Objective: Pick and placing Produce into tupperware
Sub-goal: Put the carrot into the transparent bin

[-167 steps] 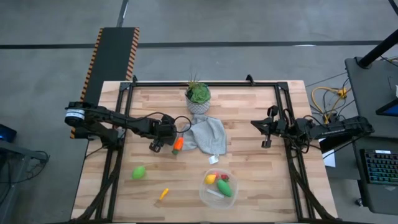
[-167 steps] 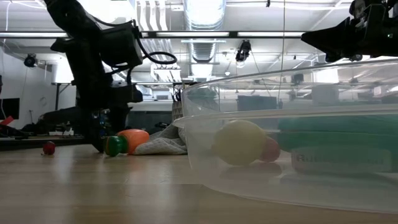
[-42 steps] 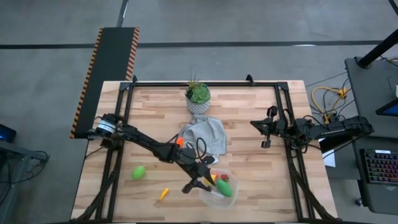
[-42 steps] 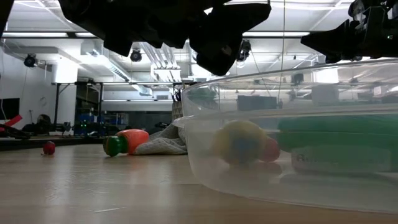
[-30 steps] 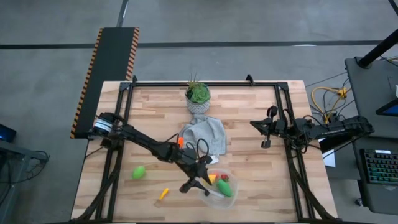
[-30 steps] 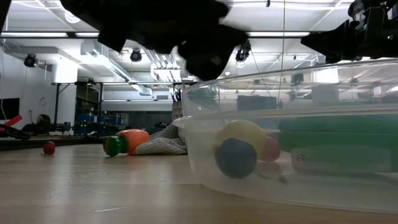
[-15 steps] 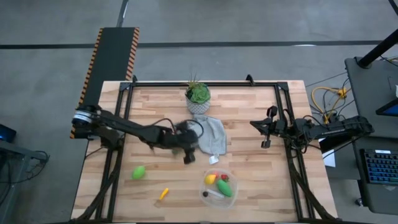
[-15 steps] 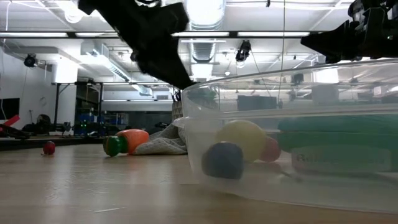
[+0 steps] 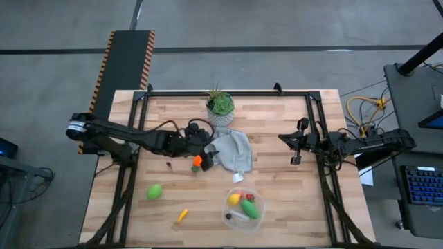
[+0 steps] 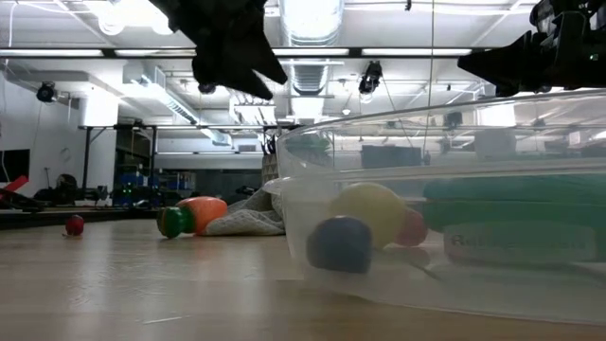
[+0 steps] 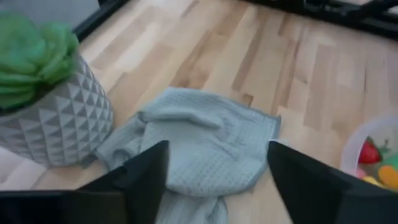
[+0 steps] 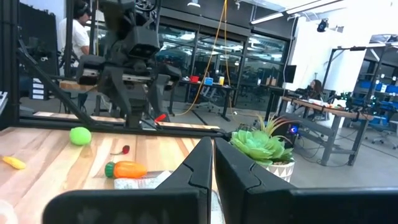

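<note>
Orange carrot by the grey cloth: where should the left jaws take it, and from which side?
Grip the carrot across its orange middle, coming straight down. It lies flat with one end against the cloth, so its long sides look freest. The left gripper, jaws open, is nearly above it.

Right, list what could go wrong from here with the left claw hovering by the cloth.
1. The left claw is open high over the grey cloth, which the carrot touches; closing on the carrot could pinch fabric along with it.
2. The plant pot stands close behind; a wide swing might knock it.
3. The tiny red berry lies near the arm's path and could get rolled away from the tupperware.
</note>
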Action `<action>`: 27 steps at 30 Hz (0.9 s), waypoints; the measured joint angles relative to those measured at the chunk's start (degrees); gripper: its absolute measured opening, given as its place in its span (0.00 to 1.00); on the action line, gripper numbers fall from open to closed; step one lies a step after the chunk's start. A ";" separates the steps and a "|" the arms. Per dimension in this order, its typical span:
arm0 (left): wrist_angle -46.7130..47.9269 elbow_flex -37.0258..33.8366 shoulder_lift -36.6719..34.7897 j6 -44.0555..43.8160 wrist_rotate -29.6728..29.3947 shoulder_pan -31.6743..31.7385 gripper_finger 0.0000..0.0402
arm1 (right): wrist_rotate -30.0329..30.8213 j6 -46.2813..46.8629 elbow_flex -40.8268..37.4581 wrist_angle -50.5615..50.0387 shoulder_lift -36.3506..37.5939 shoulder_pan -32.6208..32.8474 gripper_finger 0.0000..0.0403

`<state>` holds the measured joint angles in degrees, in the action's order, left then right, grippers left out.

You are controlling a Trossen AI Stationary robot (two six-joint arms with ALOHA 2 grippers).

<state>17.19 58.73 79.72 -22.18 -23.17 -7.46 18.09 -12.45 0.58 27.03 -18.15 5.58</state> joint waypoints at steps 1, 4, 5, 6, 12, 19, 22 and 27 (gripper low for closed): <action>0.69 -0.04 0.01 -0.04 0.49 0.28 0.69 | 0.02 -0.03 0.00 -0.01 0.00 0.00 0.02; 3.19 0.26 0.11 -4.93 0.62 1.29 0.79 | 0.02 -0.04 0.00 0.00 0.00 0.00 0.02; 4.03 0.42 0.11 -7.30 0.64 1.85 0.80 | 0.00 -0.04 0.00 -0.01 0.00 0.00 0.02; 5.22 0.55 0.05 -9.56 0.69 2.38 0.81 | 0.02 -0.06 0.00 -0.04 0.00 0.00 0.02; 16.70 0.65 -0.02 -26.21 2.94 6.19 0.82 | 0.00 -0.20 0.00 -0.18 0.00 0.00 0.02; 18.53 -0.84 0.15 -31.57 8.01 7.84 0.82 | 0.02 -0.22 0.00 -0.20 0.00 0.00 0.02; 21.47 -0.97 0.20 -34.02 9.06 7.79 0.82 | 0.00 -0.36 0.00 -0.23 0.00 0.00 0.02; 23.36 -0.91 3.38 -37.36 12.88 6.48 0.82 | 0.02 -1.10 0.00 -0.23 -0.02 0.01 0.02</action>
<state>40.55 57.82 83.11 -59.54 -10.29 -0.98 18.11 -13.55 0.58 26.81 -18.17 5.60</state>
